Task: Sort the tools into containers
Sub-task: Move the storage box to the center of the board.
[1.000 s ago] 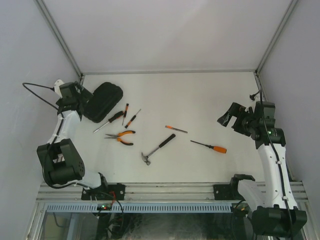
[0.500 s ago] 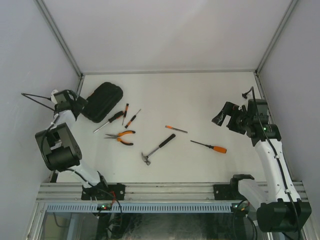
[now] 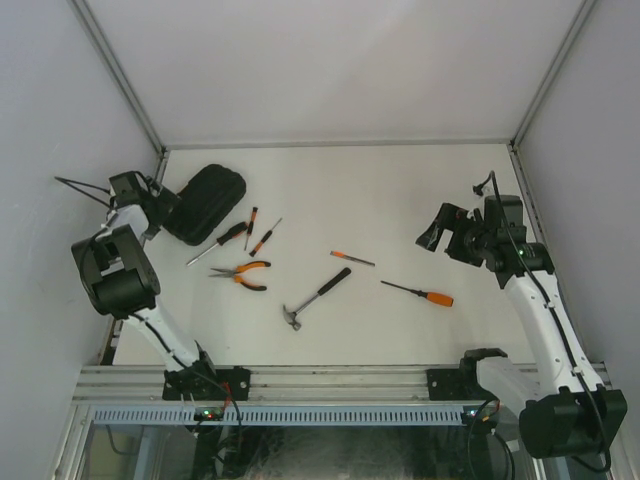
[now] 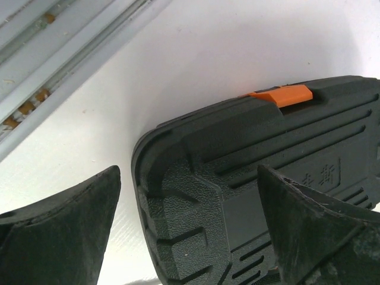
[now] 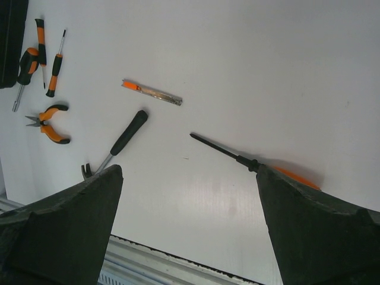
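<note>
The left gripper sits at the upper left of the top view, jaws wide and empty. The case lies right in front of them. In the left wrist view its rounded corner fills the gap between the fingers, lid down, with the orange latch on the edge toward the upper right. Whether the latch is fastened I cannot tell. From above, the case's long axis runs from lower left to upper right, and the left arm is far the nearer to it.

Just right of the case lie three screwdrivers and below them the pliers. The hammer is near the centre, with a small utility knife above it. The orange screwdriver lies right of centre, tip left, handle lower right. Just above it hangs the right gripper, jaws wide, holding nothing. It is the nearer arm for that tool.
</note>
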